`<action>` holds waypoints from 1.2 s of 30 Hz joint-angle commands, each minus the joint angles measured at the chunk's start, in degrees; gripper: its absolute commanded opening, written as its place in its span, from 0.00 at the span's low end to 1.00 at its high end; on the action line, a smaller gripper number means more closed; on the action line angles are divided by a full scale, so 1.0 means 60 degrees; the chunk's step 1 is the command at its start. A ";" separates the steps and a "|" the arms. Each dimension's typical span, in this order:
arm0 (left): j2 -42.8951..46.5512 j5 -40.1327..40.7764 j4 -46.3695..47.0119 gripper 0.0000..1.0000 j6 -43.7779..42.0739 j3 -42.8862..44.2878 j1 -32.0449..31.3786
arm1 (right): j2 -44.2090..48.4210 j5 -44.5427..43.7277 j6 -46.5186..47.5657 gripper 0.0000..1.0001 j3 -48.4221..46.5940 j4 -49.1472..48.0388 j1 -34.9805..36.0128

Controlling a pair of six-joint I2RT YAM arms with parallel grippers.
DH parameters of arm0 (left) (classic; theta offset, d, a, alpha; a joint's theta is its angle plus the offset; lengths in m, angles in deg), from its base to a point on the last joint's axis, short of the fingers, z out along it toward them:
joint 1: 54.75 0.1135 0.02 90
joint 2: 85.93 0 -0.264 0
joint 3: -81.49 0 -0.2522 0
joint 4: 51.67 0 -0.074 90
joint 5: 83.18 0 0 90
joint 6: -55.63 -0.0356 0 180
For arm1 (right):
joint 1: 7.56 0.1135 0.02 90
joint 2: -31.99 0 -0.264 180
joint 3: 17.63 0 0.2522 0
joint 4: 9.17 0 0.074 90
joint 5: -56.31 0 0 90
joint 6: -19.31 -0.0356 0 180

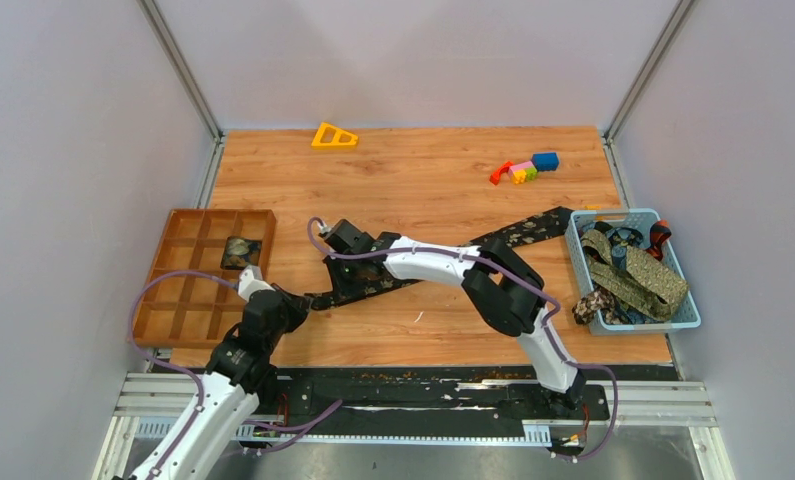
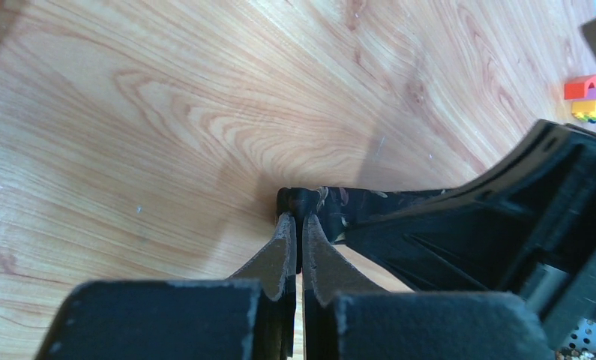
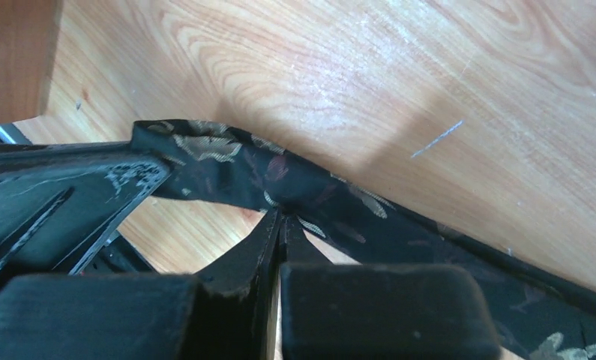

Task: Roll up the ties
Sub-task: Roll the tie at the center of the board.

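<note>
Top external: black tie (image 1: 533, 228) diagonal on table (image 1: 423, 180), reaching basket (image 1: 576, 262) rim; left gripper (image 1: 301, 300) pinches its end, right gripper (image 1: 355, 283) clamps nearby.

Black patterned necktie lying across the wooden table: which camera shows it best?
The top external view: only there the black patterned necktie shows nearly full length. The left wrist view catches just its end; the right wrist view, a short close-up stretch.

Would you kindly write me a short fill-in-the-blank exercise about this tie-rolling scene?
The left gripper is shut on the ____ of the black tie.
The right gripper is shut on the same ____.
More ties fill the ____ basket.
A rolled tie sits in the ____ tray.
Missing: end; tie; blue; brown.
</note>
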 commanded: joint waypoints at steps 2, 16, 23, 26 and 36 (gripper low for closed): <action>0.0346 -0.0021 -0.0419 0.00 -0.0182 -0.0506 0.0027 | -0.0230 -0.0028 -0.0133 0.01 -0.0537 -0.0162 -0.0147; 0.1344 0.0044 -0.1162 0.00 -0.0097 -0.0563 0.0027 | -0.0434 0.0421 -0.0279 0.00 -0.0935 -0.0168 -0.0133; 0.1426 0.0017 -0.1310 0.00 -0.0132 -0.0563 0.0026 | -0.0319 0.0584 -0.0418 0.00 -0.0812 -0.0361 -0.0049; 0.1481 0.0002 -0.1341 0.00 -0.0155 -0.0563 0.0027 | -0.0109 0.0342 -0.0352 0.00 -0.0840 -0.0277 -0.0045; 0.1824 -0.0031 -0.1559 0.00 -0.0175 -0.0578 0.0020 | -0.0647 0.0409 -0.0433 0.00 -0.0977 -0.0298 0.0012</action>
